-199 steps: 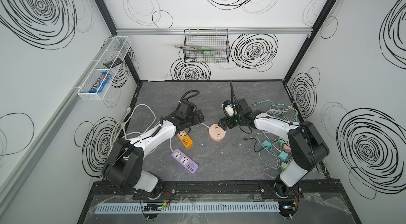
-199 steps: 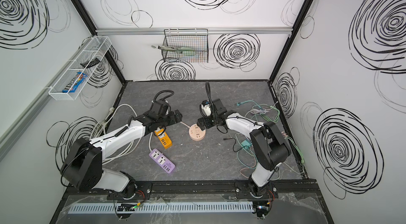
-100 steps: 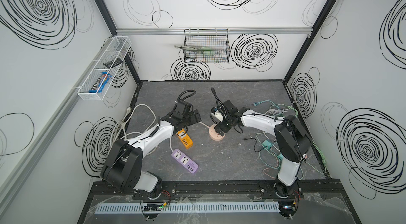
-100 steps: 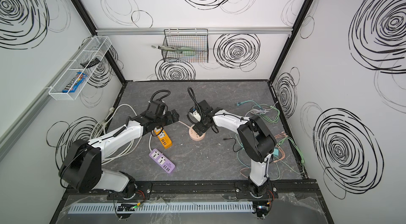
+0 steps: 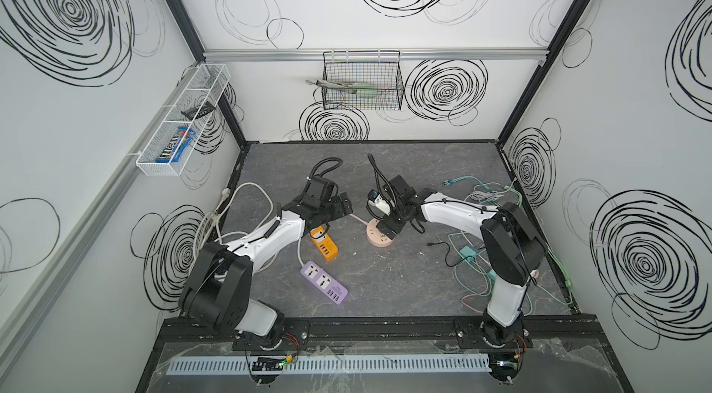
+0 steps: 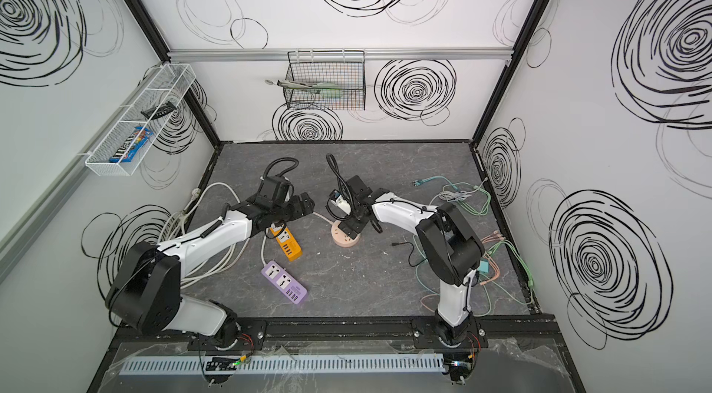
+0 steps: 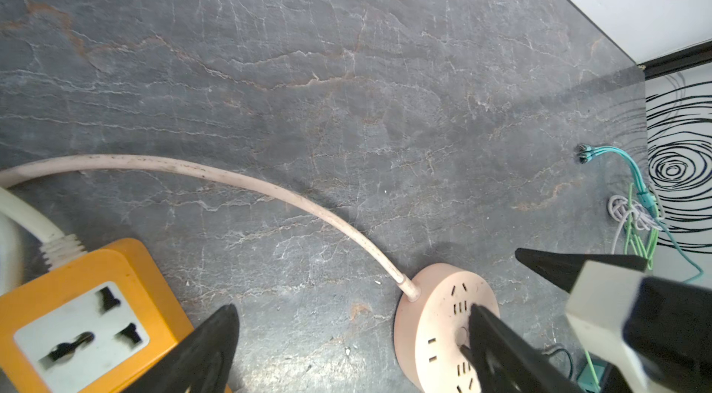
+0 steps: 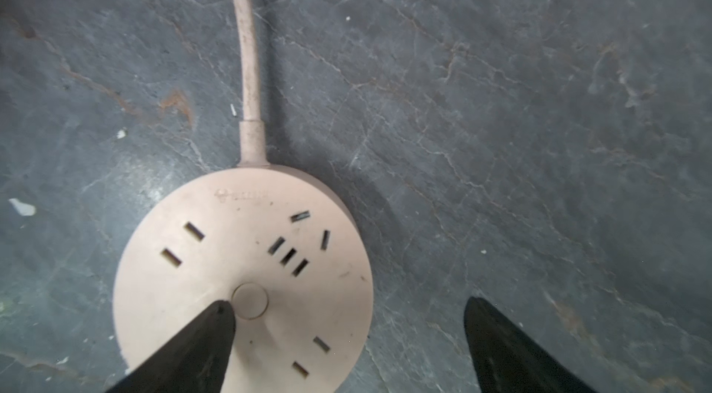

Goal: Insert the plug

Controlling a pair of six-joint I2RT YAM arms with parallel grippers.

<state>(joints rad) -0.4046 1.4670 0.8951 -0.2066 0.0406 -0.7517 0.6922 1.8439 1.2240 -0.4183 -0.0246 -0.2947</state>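
A small black plug (image 5: 430,244) (image 6: 395,244) on a thin black cord lies on the grey table, to the right of a round pink socket block (image 5: 379,239) (image 6: 345,239) (image 8: 242,275) (image 7: 439,329). My right gripper (image 5: 389,227) (image 6: 352,226) (image 8: 348,308) hangs open just above the block. One fingertip is over the block's centre button and the other is beyond its rim. My left gripper (image 5: 344,206) (image 6: 304,204) (image 7: 352,312) is open and empty, between the pink block and an orange power strip (image 5: 324,244) (image 7: 77,329). Neither gripper holds the plug.
A purple power strip (image 5: 323,282) (image 6: 284,281) lies nearer the front. The pink block's cord (image 7: 231,179) runs left under my left arm. Thick white cords (image 5: 231,214) pile at the left wall. Tangled green, grey and pink cables (image 5: 485,198) (image 7: 635,217) lie at the right.
My right gripper has swung left and now sits over the round pink block. My left arm has hardly moved. Both grippers stayed open.
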